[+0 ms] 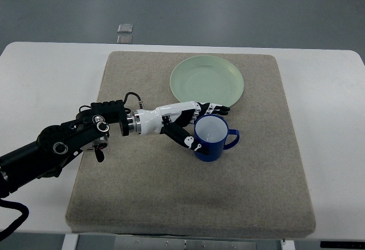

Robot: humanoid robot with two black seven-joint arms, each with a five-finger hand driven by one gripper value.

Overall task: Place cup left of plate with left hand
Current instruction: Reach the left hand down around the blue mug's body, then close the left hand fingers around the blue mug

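Glossy blue cylindrical cup (211,138) with white interior and loop handle is standing upright on a coarse beige square mat (142,193), just below a smooth pale-green round plate (207,80), while the white-and-black left hand (185,121) is open with its fingers (212,109) on either side of the cup.

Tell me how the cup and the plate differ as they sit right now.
The cup is dark blue with a white inside; the plate is pale green all over. The cup stands tall with a handle pointing right; the plate lies flat and wide. The left hand is open around the cup, while the plate is untouched. Both are empty and rest on the grey mat.
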